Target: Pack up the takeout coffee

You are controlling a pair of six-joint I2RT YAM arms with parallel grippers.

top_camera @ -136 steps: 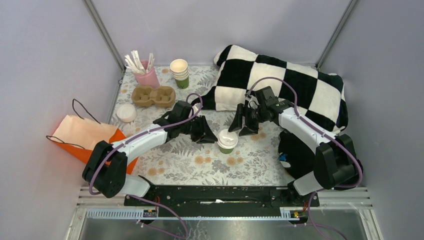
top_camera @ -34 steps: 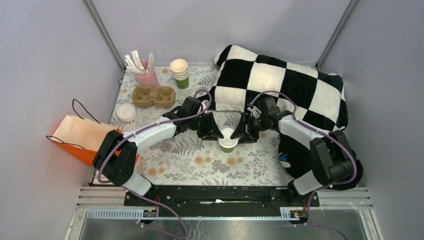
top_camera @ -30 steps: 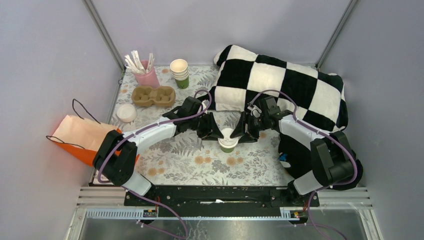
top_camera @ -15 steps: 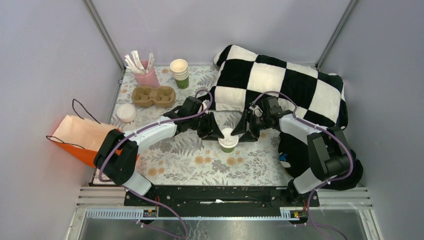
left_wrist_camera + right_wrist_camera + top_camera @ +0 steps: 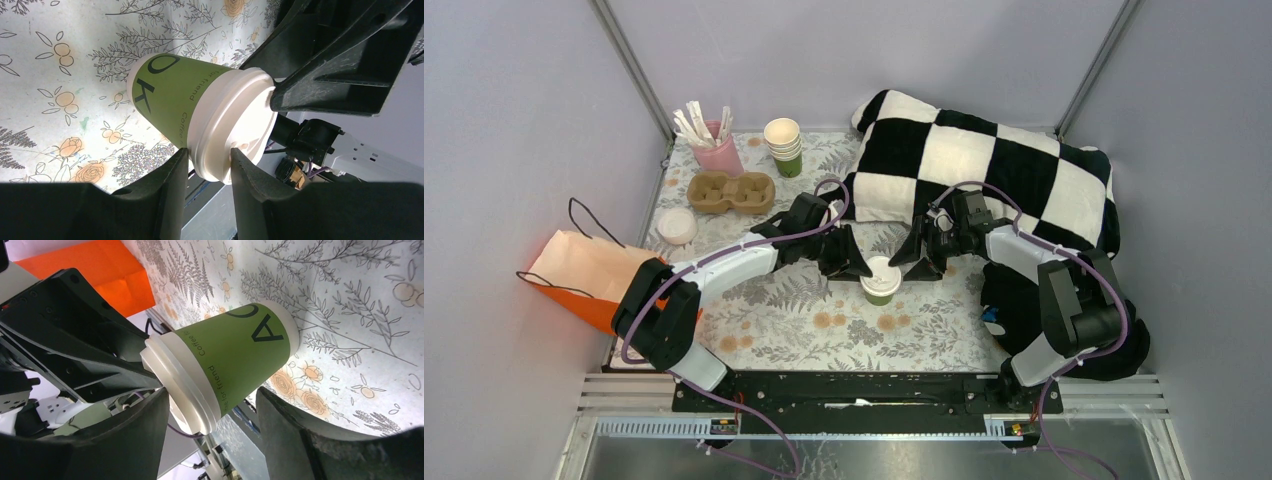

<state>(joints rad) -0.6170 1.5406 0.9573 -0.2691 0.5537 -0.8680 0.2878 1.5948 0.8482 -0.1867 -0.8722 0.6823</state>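
1. I am looking at the takeout coffee [image 5: 880, 283]: it is standing upright near the middle of the worktop [image 5: 764, 325], between the tips of the two arms.
2. I am judging it light and thin-walled, so a hard squeeze would risk buckling the paper or popping the white lid [image 5: 235, 120]. I am favouring a hold on the green wall just under the lid, keeping it level in case it is full.
3. The left jaws are opening at the lid's rim in the left wrist view, one finger against the cup under the rim and one on the lid's top.
4. The right jaws are standing released, straddling the cup without gripping it.
5. I am counting:
   - one lidded coffee
   - one stack of lidless cups [image 5: 784, 148]
   - one loose lid [image 5: 676, 225]
   - one two-well cardboard carrier [image 5: 730, 191]
   - one pink pot of sticks [image 5: 719, 152]
   - one orange paper bag [image 5: 594, 272] lying at the worktop's left edge
   - one checkered cushion [image 5: 994, 170]
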